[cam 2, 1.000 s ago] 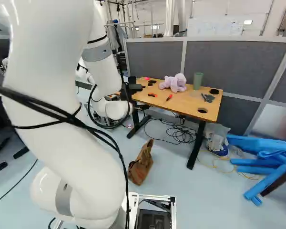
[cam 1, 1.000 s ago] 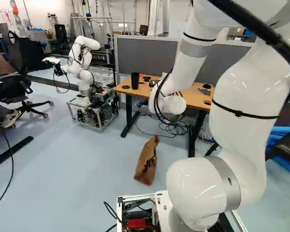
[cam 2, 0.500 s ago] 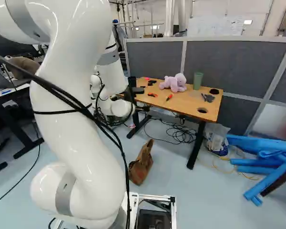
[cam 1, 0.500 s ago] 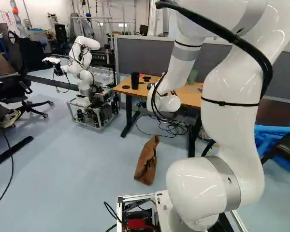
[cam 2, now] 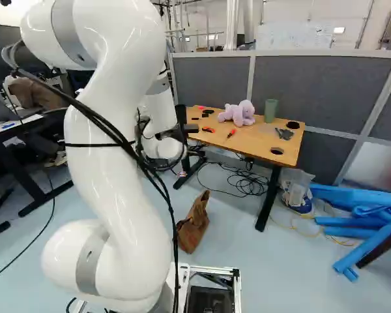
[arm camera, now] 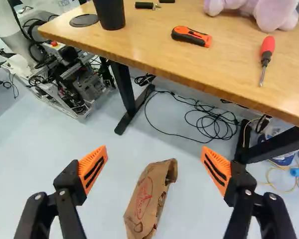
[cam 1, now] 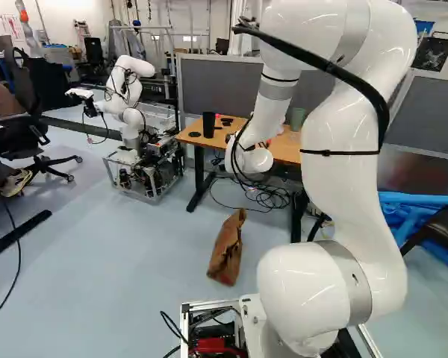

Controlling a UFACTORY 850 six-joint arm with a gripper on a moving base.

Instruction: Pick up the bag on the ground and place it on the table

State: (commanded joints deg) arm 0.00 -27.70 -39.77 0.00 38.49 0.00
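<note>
Well, the black gripper with orange pads [arm camera: 154, 169] stands wide open and empty, aimed down toward the floor before the counter. The brown paper bag [arm camera: 147, 201] lies there, in front of the counter, its rolled end pointing that way. I'd lower straddling the bag, close gently so the paper doesn't tear, then draw back from the counter before rising, as its edge could catch the load. Loose black cables [arm camera: 212, 117] under the counter could snag a finger. On the light wooden counter [arm camera: 139, 40], the orange-and-black knife [arm camera: 192, 37], red-handled screwdriver [arm camera: 267, 50], black cup [arm camera: 109, 15] and lilac plush toy [cam 2: 240, 113] limit the landing spot. Another robot [cam 1: 137, 67] stands beyond the counter's left end.
</note>
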